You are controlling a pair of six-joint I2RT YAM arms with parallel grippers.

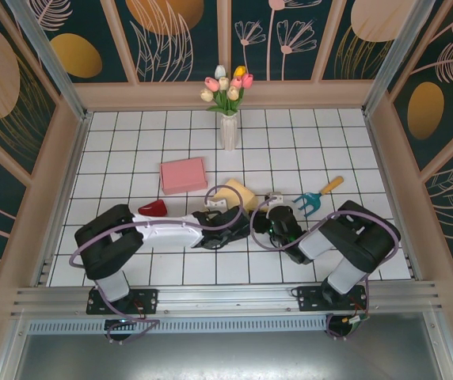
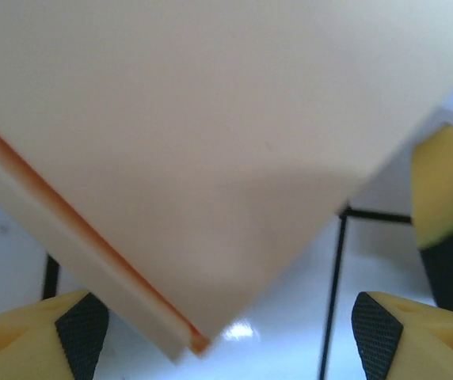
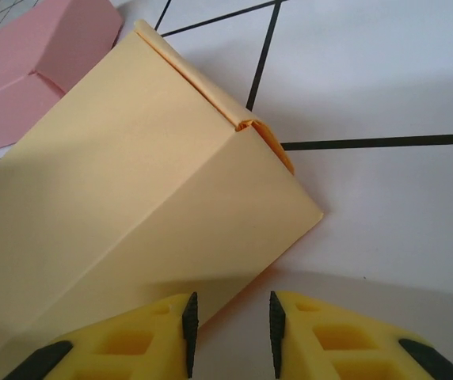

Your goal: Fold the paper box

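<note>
A white tiled bench [image 1: 116, 150] sits within floral-panelled walls. The yellow paper box [image 1: 241, 195] lies mid-bench, just right of a pink box [image 1: 183, 175]. The left fingers [image 2: 80, 328] are spread wide, and the yellow box's corner dips between them unpinched. The right fingers [image 3: 155, 340] stand nearly together with a narrow empty gap, just beside the box.

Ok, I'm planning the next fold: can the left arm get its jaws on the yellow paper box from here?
Probably yes. The jaws of the left arm stand wide open, and a corner of the yellow paper box lies just ahead between them, nothing in the way.
</note>
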